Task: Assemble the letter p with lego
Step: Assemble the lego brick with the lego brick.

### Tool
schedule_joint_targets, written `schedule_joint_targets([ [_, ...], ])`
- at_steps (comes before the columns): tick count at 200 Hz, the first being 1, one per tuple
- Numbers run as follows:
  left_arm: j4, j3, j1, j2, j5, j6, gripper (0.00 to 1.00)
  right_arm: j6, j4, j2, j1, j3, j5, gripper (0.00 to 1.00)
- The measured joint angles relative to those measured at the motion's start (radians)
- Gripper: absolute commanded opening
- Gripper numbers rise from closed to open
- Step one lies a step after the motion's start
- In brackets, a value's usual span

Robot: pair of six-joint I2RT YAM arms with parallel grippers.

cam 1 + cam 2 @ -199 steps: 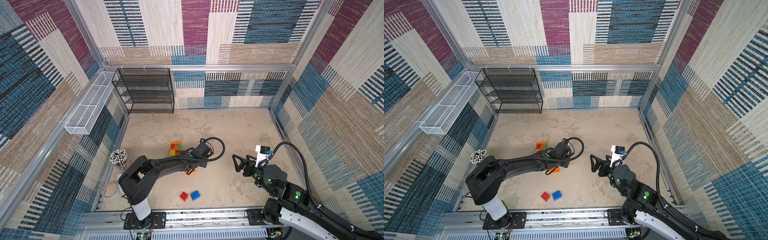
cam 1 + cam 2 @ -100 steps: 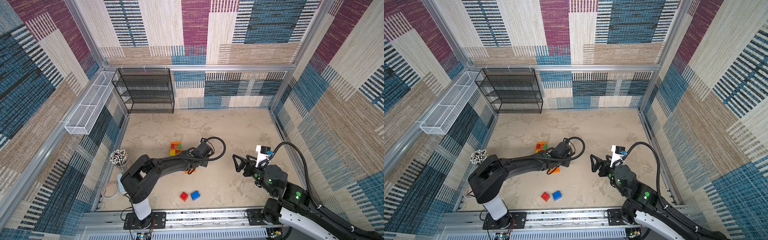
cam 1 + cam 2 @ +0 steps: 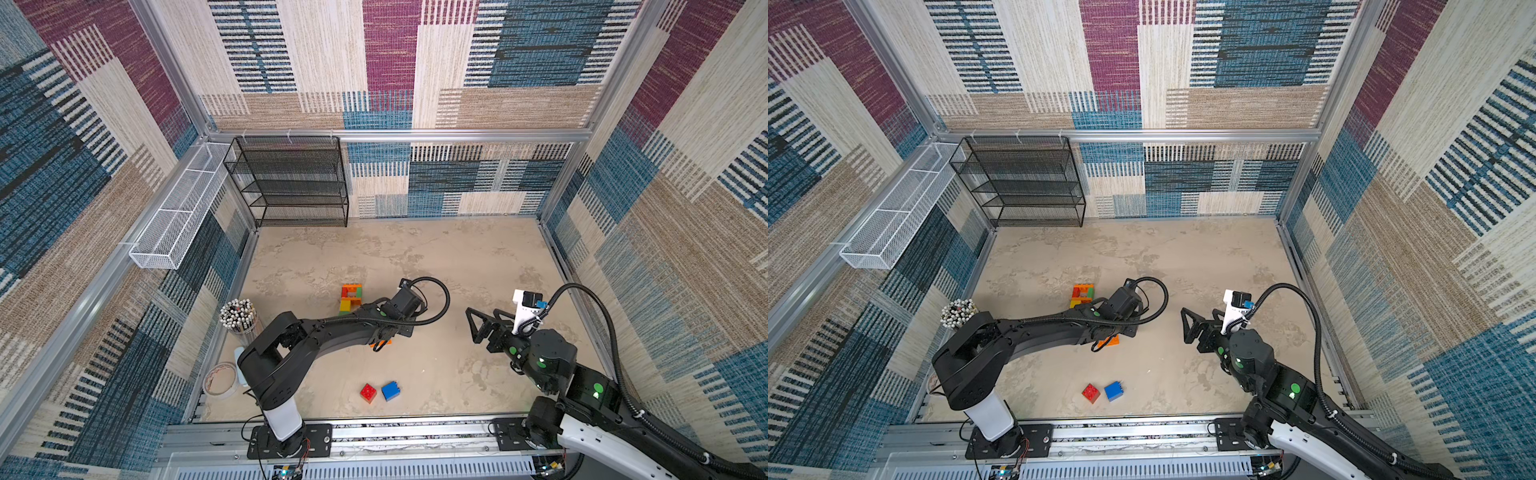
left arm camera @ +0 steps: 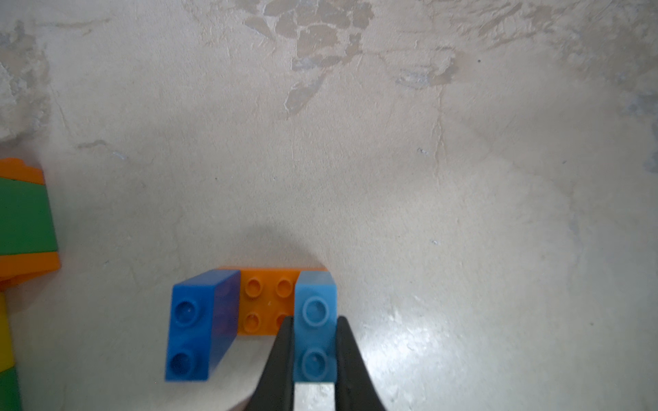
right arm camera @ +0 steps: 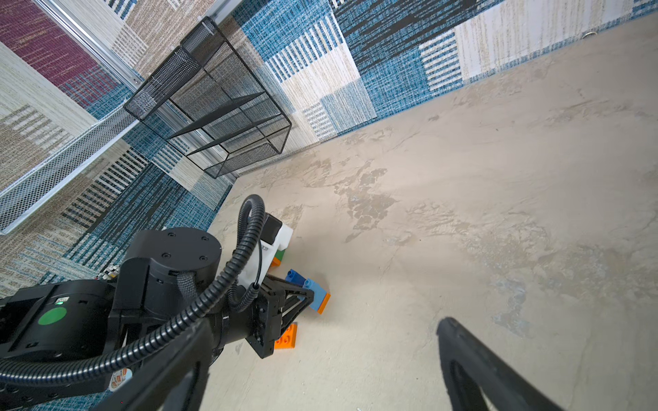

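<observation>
On the beige tabletop [image 3: 478, 270] between patterned walls [image 3: 374, 62], we are seeing the left gripper [image 4: 315, 320] pinching one light blue brick [image 4: 315, 341], sitting with one dark blue brick [image 4: 194, 327] on one orange brick [image 4: 267, 302], likely for pressing it down there. We are also counting one flat orange brick [image 5: 286, 338], one red brick [image 3: 368, 392], one loose blue brick [image 3: 391, 390] (stack's count unclear); the right gripper [image 3: 471, 326] is hovering spread, empty.

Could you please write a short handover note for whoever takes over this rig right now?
Left gripper: shut on a light blue brick seated on an orange brick beside a dark blue brick.
Right gripper: open, empty.
Done: a loop of orange, green and yellow bricks.
To do: probably press the held piece onto the orange brick under it. A red brick and a loose blue brick lie nearer the robot; a second orange brick lies below the held piece.
</observation>
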State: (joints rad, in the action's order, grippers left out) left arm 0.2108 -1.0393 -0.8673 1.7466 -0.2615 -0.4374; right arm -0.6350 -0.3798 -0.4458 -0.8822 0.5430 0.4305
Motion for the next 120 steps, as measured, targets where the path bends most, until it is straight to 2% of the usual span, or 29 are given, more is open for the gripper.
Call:
schedule_joint_targets([
  [48,0.068,-0.084,-0.008,0.063,-0.051,-0.035,0.00,0.001,-0.011,0.000,0.000,0.029,0.017,1.00],
  [120,0.005,-0.053,-0.012,0.086,-0.070,-0.109,0.00,0.024,-0.053,0.031,0.000,0.060,0.061,1.00],
])
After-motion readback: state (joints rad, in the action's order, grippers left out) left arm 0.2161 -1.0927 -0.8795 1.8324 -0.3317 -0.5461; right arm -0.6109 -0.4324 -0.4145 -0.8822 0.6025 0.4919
